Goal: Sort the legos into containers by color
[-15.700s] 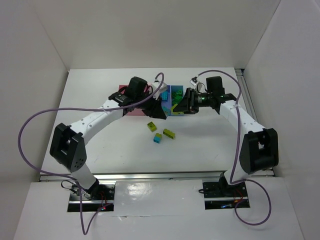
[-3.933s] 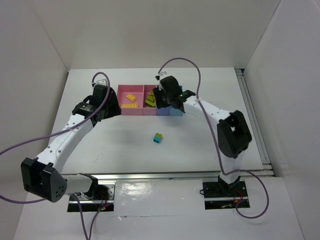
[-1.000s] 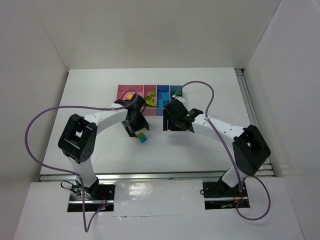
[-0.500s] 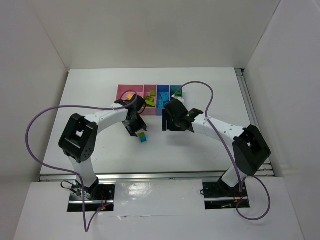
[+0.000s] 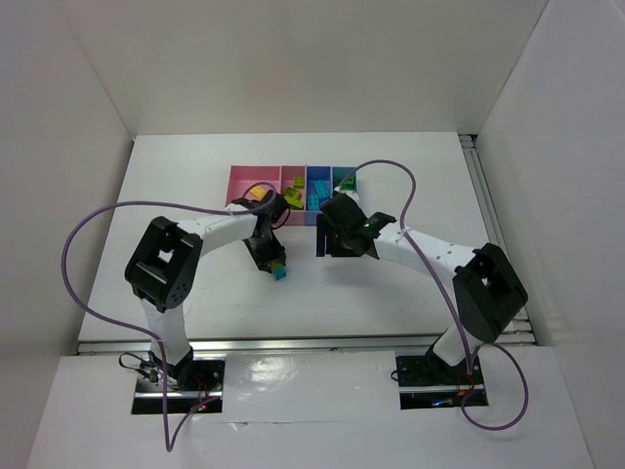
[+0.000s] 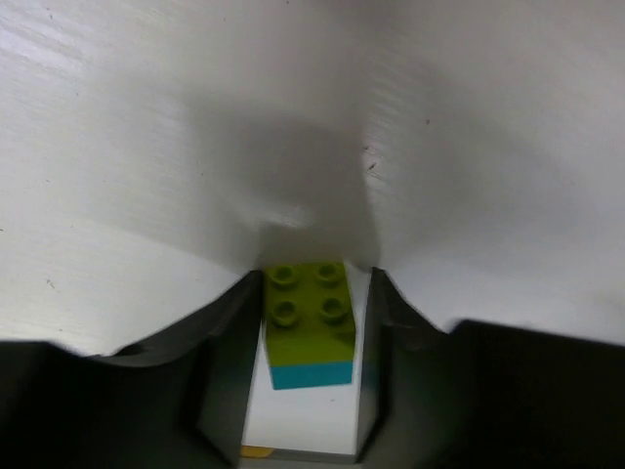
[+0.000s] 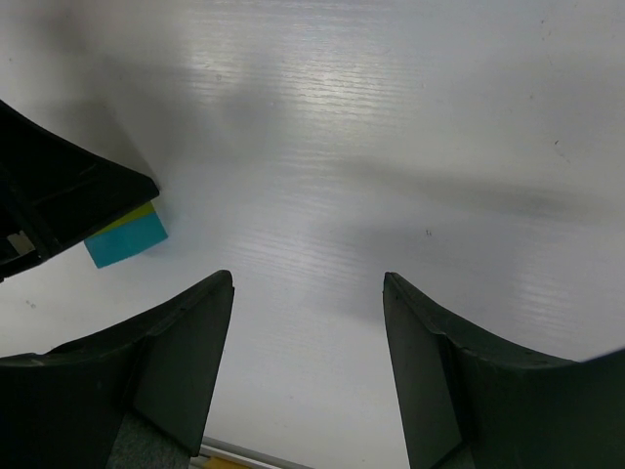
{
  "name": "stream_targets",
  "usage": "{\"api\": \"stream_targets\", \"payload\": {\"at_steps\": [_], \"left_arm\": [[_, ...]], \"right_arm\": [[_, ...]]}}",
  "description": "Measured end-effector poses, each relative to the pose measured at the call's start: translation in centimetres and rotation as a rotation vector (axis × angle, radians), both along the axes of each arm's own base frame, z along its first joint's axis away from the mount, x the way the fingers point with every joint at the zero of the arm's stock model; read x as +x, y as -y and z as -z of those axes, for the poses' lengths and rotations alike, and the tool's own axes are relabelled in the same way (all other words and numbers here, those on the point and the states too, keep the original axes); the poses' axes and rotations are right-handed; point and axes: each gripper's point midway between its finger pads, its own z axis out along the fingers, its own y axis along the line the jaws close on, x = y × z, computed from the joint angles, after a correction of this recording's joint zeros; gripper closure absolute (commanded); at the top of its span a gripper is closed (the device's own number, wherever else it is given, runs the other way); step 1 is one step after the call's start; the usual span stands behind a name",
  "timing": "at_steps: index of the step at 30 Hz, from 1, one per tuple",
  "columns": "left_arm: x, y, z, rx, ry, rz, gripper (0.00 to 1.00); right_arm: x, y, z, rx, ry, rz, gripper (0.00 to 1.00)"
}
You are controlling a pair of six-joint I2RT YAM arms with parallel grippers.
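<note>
A lime green lego stacked on a cyan one [image 6: 311, 327] [image 5: 279, 271] stands on the white table. My left gripper [image 6: 314, 277] [image 5: 272, 262] is low around this stack. Its left finger touches the stack, and a thin strip of table shows at the right finger, so the jaws stand open. My right gripper [image 7: 308, 278] [image 5: 328, 237] hovers open over bare table just right of it, and the stack's cyan side [image 7: 127, 239] shows at the left of its view. The containers [image 5: 244, 178] sit in a row behind, holding lime [image 5: 293, 184], cyan [image 5: 317, 191] and dark green [image 5: 348, 182] legos.
The left arm's wrist [image 5: 262, 210] crosses the front of the wide pink bin and hides part of it. The right arm's purple cable [image 5: 391, 166] loops over the light blue bin. White walls close in the table on three sides.
My left gripper has come down over the lime-and-cyan stack and its jaws are open wider than before. The right gripper has also come down and opened wider.
</note>
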Motion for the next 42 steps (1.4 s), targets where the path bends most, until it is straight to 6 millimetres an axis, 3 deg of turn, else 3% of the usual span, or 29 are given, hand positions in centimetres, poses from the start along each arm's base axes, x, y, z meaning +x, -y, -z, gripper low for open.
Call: {"api": "stream_targets", "payload": {"at_steps": [4, 9, 16, 21, 28, 42], "left_arm": [[-0.1, -0.1, 0.0, 0.016, -0.001, 0.017, 0.71], [0.6, -0.1, -0.6, 0.029, 0.021, 0.032, 0.79], [3.7, 1.0, -4.6, 0.005, 0.116, 0.101, 0.96], [5.3, 2.0, -6.9, -0.032, 0.171, 0.135, 0.97], [4.8, 2.0, -6.9, -0.041, 0.152, 0.142, 0.97], [4.7, 2.2, -7.4, -0.064, 0.139, 0.144, 0.97]], "right_arm": [[0.0, 0.0, 0.0, -0.001, -0.001, 0.000, 0.30], [-0.2, -0.3, 0.0, 0.010, -0.007, -0.017, 0.30], [-1.0, -1.9, 0.1, 0.074, 0.024, -0.146, 0.31], [-1.8, -4.0, -2.1, 0.092, 0.117, -0.254, 0.30], [-1.7, -8.7, -4.3, 0.048, 0.259, -0.345, 0.30], [0.9, -10.5, -3.6, 0.016, 0.386, -0.286, 0.38]]}}
